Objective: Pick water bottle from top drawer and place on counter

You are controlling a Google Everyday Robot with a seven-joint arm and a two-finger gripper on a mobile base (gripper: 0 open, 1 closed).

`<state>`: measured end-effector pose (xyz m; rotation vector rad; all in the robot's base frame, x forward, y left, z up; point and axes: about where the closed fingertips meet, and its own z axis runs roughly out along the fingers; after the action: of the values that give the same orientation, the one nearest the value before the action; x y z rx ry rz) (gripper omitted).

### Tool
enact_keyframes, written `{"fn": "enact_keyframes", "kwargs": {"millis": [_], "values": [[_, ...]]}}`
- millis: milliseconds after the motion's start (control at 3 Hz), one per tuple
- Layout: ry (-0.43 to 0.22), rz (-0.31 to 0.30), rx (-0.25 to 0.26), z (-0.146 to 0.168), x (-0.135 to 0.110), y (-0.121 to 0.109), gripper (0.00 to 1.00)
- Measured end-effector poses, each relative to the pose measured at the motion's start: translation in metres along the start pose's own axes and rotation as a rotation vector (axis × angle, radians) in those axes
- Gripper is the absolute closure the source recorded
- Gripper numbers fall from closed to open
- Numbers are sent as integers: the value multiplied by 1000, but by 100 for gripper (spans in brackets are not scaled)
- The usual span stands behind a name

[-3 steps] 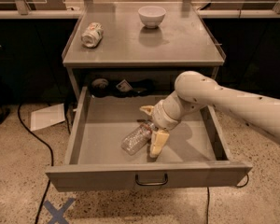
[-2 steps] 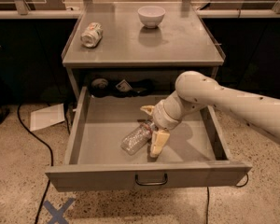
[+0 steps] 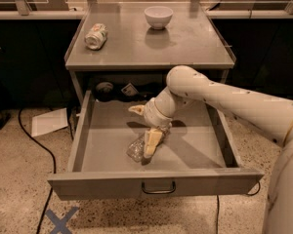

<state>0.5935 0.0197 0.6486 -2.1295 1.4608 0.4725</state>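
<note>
The water bottle is small, clear and crinkled, and lies on its side on the floor of the open top drawer, near the front middle. My gripper reaches down into the drawer from the right. Its fingers are spread apart: one fingertip points left above the drawer floor, and the other lies over the bottle's middle and hides part of it. The bottle is not between the fingers. The counter is the grey cabinet top above the drawer.
A crushed silver-green can lies at the counter's left and a white bowl stands at its back middle. Dark objects sit at the drawer's back. Paper and a cable lie on the floor to the left.
My gripper has shifted a little to the left in the drawer, so its lower finger now lies over the bottle's middle. The bottle has barely moved.
</note>
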Motion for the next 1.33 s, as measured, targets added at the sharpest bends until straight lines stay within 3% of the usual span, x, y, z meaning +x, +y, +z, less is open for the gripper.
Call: {"fn": "enact_keyframes", "kwargs": {"millis": [667, 1000, 1333], "values": [[-9, 12, -8, 5, 2, 5, 0], [41, 34, -28, 13, 8, 7, 0], [40, 34, -28, 13, 8, 7, 0]]}}
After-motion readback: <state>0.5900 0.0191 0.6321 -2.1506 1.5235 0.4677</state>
